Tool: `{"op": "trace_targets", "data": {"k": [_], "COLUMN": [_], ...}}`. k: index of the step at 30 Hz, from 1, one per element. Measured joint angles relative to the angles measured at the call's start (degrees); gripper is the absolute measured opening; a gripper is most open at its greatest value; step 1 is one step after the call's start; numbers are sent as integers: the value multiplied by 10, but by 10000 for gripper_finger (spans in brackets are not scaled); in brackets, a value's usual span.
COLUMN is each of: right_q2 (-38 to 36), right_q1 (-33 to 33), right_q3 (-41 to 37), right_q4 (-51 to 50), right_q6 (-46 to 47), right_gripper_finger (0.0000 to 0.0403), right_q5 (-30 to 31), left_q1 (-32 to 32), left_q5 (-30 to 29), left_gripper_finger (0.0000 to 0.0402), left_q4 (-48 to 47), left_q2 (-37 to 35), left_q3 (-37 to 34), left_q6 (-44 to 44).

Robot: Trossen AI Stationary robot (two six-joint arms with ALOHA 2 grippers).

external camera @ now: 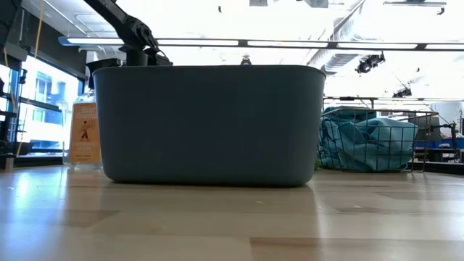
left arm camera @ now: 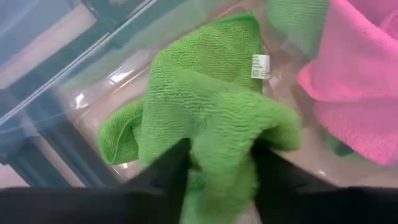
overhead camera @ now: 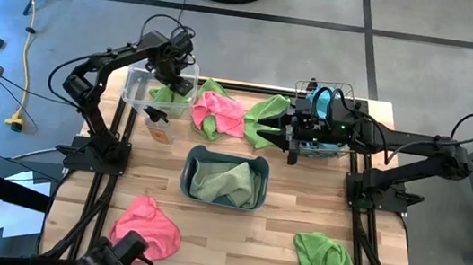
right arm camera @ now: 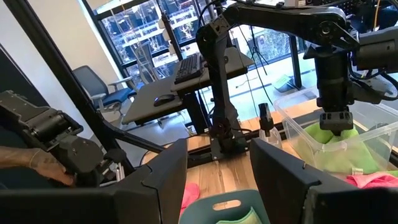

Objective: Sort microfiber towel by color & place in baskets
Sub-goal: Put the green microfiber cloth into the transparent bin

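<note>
Towels are partly sorted: the left gripper (left arm camera: 214,177) fingers pinch a green towel (left arm camera: 205,106) in the clear bin (overhead camera: 136,89). Green lies in the grey-blue tub (overhead camera: 192,159), blue in the wire basket (overhead camera: 347,92). The right gripper (overhead camera: 290,139) waits, fingers apart; pink and green towels remain on the desk (overhead camera: 243,228).

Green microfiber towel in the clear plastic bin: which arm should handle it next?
Left. Its tool already pinches the green microfiber towel inside the clear plastic bin. The right tool sits empty across the table by the dark wire-mesh basket.
</note>
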Motion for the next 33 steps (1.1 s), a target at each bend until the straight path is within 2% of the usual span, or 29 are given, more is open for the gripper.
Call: {"op": "trace_targets", "data": {"k": [2,4,10,17,22,28,33], "right_q2": [0,0,0,0,0,0,0], "right_q1": [0,0,0,0,0,0,0], "right_q3": [0,0,0,0,0,0,0], "right_q4": [0,0,1,2,2,2,5], "right_q6": [1,0,0,0,-1,-6,-16], "right_gripper_finger": [174,174,174,174,174,174,174], "right_q5": [0,0,0,0,0,0,0], "left_q1": [0,1,11,13,13,2,-28], "left_q5": [-1,-2,-22,-39,-46,-18,16], "left_gripper_finger": [52,16,3,1,1,0,0], "left_q4": [3,14,27,33,38,85,140], "left_q2": [-9,-23,-98,-220,-290,-349,-384], "left_q3": [0,0,15,45,91,154,168], "left_q6": [9,14,37,45,45,44,39]}}
